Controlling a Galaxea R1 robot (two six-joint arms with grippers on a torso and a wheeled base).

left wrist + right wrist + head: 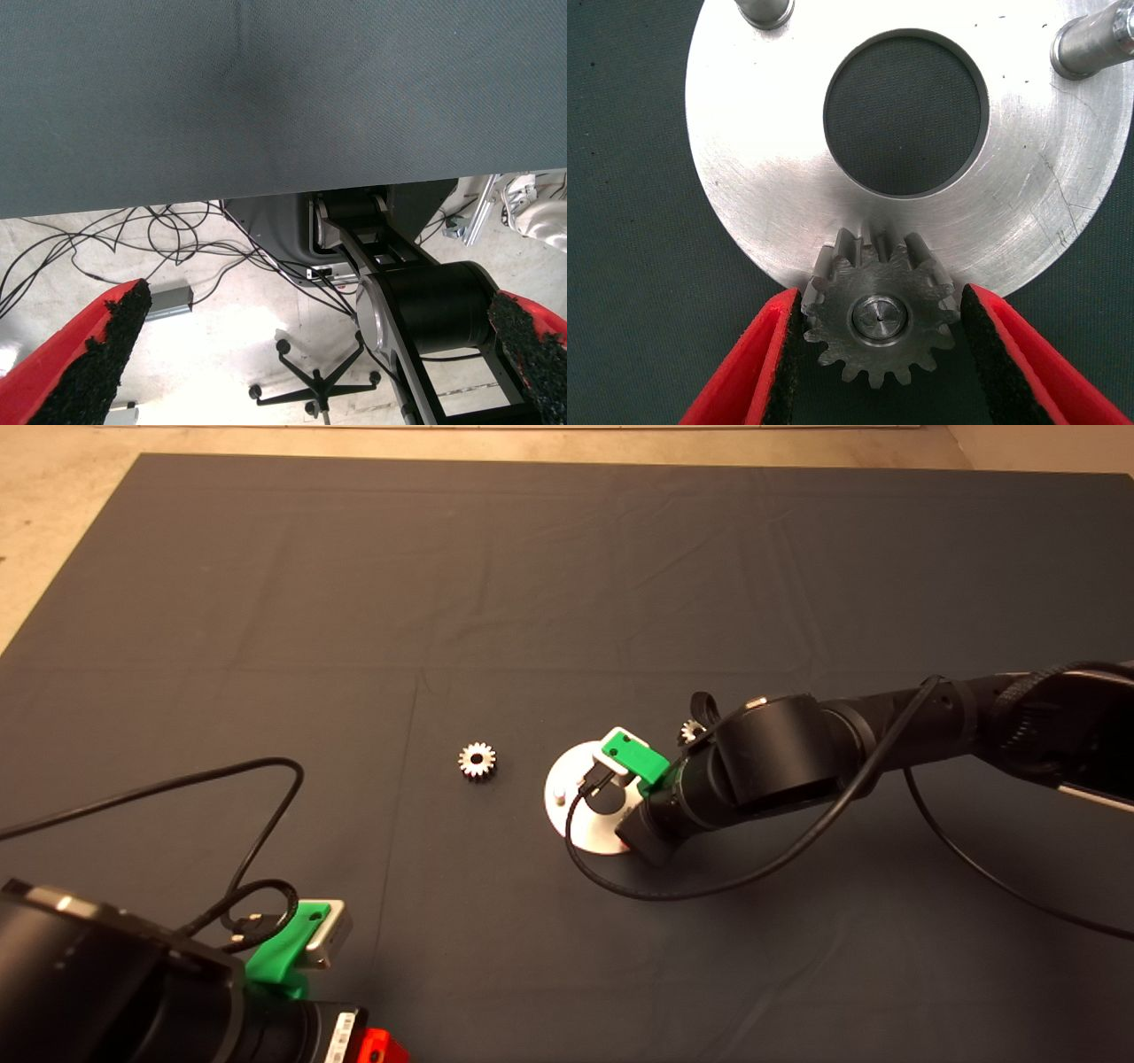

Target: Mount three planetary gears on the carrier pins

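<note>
A: Left to right, then. The left hand (372, 1045) is parked at the table's (266, 602) seven o'clock corner, fingers spread wide on nothing. A loose gear (477, 761) lies at about nine o'clock from the disc (567, 779), well apart from it.

B: And the right hand (879, 354)?

A: Over the disc (762, 204). A gear (879, 320) sits on a pin (880, 318) at the rim, pin end showing through the bore. The pads flank it; I can't tell whether they touch the teeth.

B: So how should this step go?

A: I'd judge the gear looks seated. Open evenly and lift straight up, so no tooth catches and drags it off.

B: What's left?

A: Two pins (766, 11) (1090, 44) stand bare. Another gear (690, 732) peeks out at one o'clock from the disc, behind the arm.

B: How do the gears look?

A: Small, silvery, short blunt teeth, round bore.
</note>
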